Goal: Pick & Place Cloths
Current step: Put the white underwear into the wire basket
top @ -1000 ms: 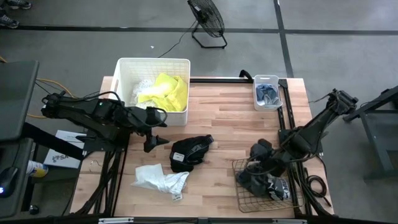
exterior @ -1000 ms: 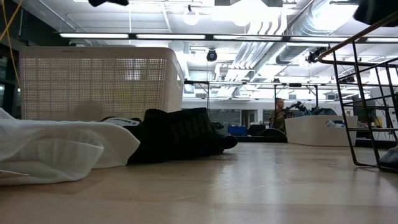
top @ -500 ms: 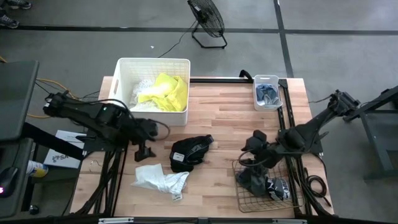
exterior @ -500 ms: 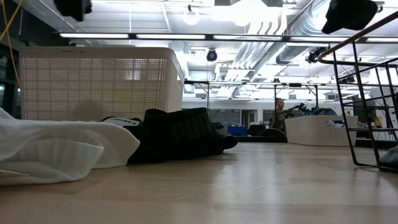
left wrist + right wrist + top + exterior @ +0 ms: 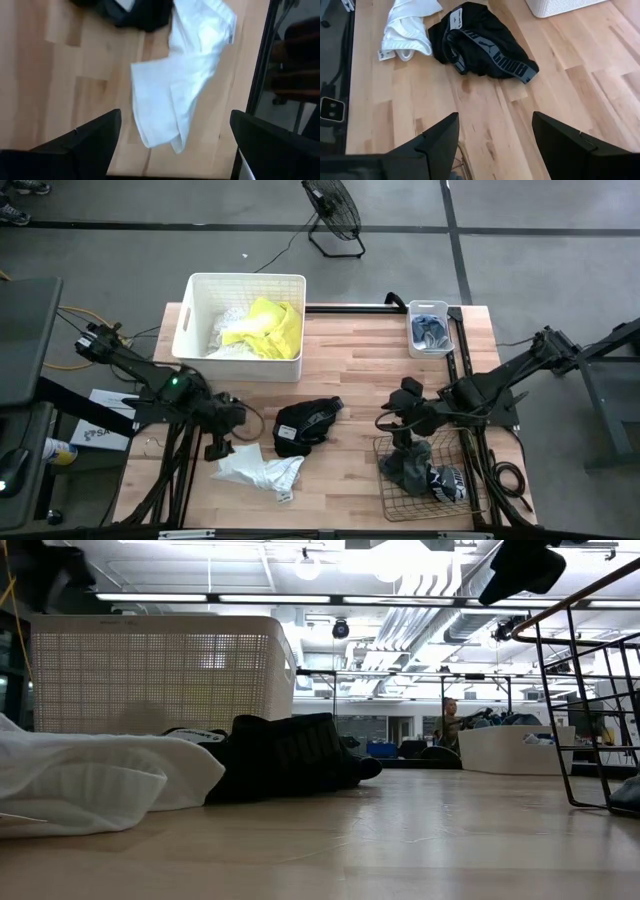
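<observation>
Left gripper hangs over the table's left edge, fingers spread wide with nothing between them, directly above the white garment. That white garment lies crumpled near the front-left corner, its long axis running roughly along the front edge, the wider bunched end toward the left edge and a narrower end with a tag toward the middle.

Just behind it and toward the centre sits the black garment, touching or nearly touching the white one in the low view. Its long axis slants from the front-left up toward the back-right, grey waistband with black lettering showing in the right wrist view.

Right gripper hovers above the back-left corner of the wire basket, jaws parted and empty. Inside the basket, a dark grey garment and a black one with white print lie heaped.

At the back-left corner, the white tub holds the neon yellow garment over pale cloth. A small bin at the back-right holds the grey-blue socks.
</observation>
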